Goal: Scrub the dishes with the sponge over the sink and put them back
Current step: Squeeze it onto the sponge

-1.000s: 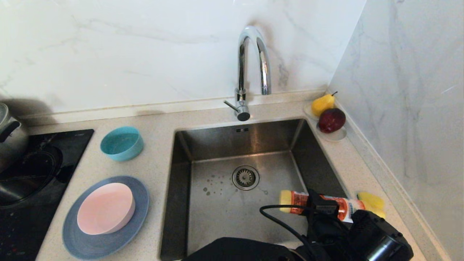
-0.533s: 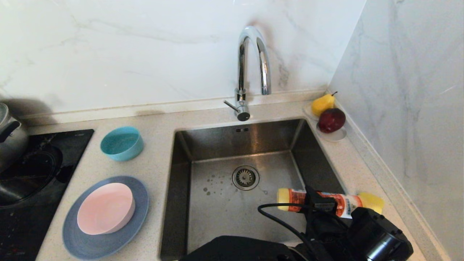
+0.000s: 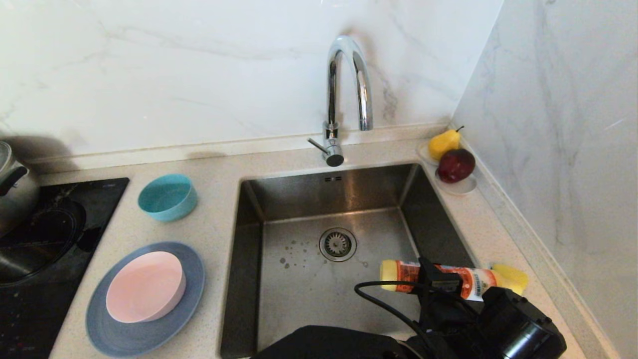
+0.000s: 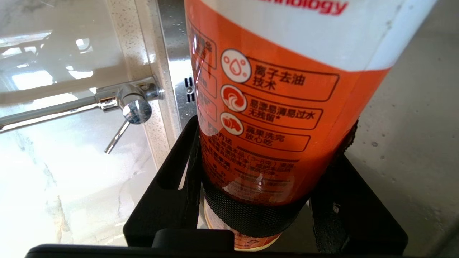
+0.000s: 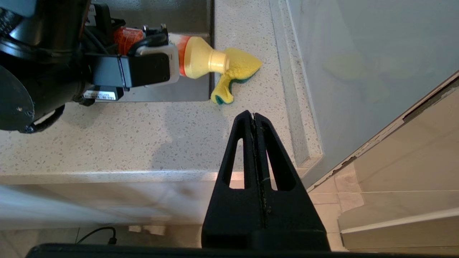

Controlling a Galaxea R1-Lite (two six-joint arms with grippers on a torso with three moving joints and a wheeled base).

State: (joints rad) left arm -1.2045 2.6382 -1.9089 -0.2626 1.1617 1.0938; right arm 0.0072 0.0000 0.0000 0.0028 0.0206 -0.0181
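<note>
The yellow sponge (image 3: 512, 275) lies on the counter right of the sink (image 3: 299, 279). My left gripper (image 3: 438, 281) is shut on an orange detergent bottle (image 3: 473, 283), held level over the sink's right edge. In the right wrist view the bottle's yellow nozzle (image 5: 211, 61) rests against the sponge (image 5: 238, 68). The bottle (image 4: 279, 89) fills the left wrist view between the fingers of the left gripper (image 4: 272, 143). The teal bowl (image 3: 167, 197) stands left of the sink. The pink bowl (image 3: 144, 285) sits on the slate-blue plate (image 3: 124, 339). My right gripper (image 5: 254, 116) hangs shut and empty above the counter, out past its front edge.
A curved chrome tap (image 3: 349, 85) rises behind the sink. A white saucer (image 3: 461, 187) with a pear (image 3: 443, 143) and a dark red apple (image 3: 456, 164) sits in the back right corner by the wall. A black hob (image 3: 45, 259) with a pot (image 3: 15, 184) is at far left.
The bottle has shifted slightly left and levelled out, and its nozzle end now covers more of the sponge. The dishes and the right gripper have not moved.
</note>
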